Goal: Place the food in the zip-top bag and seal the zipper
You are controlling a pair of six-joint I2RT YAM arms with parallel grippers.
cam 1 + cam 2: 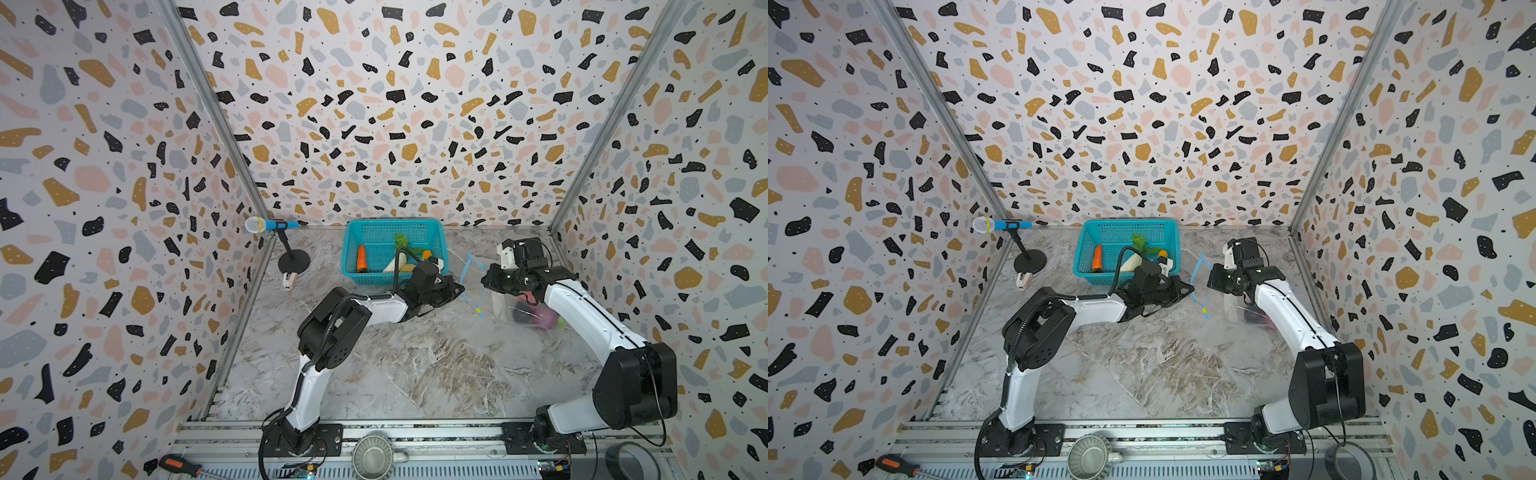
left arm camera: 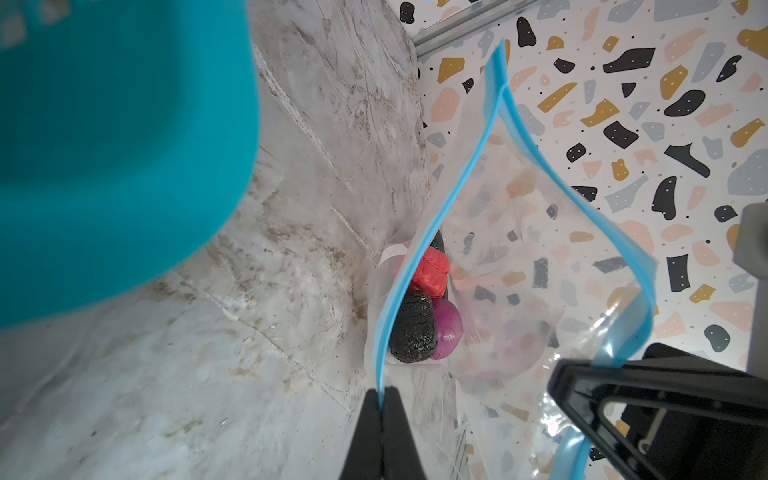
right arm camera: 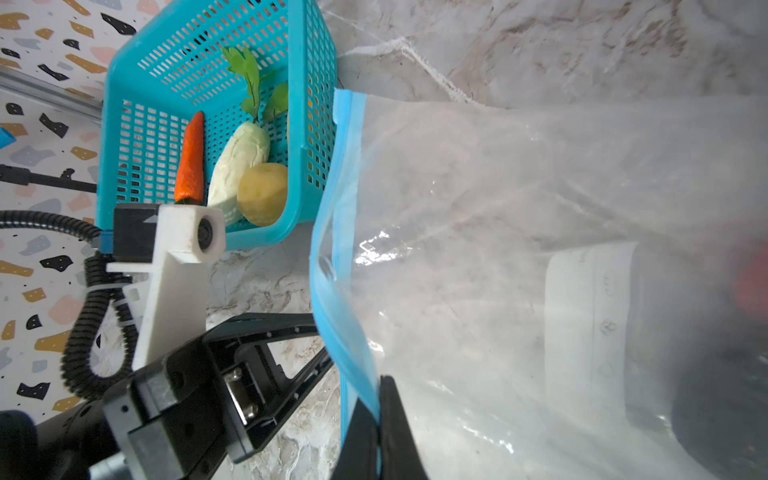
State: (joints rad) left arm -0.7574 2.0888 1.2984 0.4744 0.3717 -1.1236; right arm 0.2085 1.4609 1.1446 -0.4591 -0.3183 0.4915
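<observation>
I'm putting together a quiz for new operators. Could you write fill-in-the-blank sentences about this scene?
1. The left gripper and right gripper each pinch the bag's blue ____.
2. The orange carrot lies in the teal ____.
3. The purple onion lies inside the clear ____.
Missing: zipper; basket; bag.

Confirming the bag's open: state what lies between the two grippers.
The open mouth of the zip-top bag; left gripper and right gripper each pinch one zipper strip, clearest in the left wrist view.

Top views high overhead, both showing the whole table, wrist views close, both on the zip-top bag
</observation>
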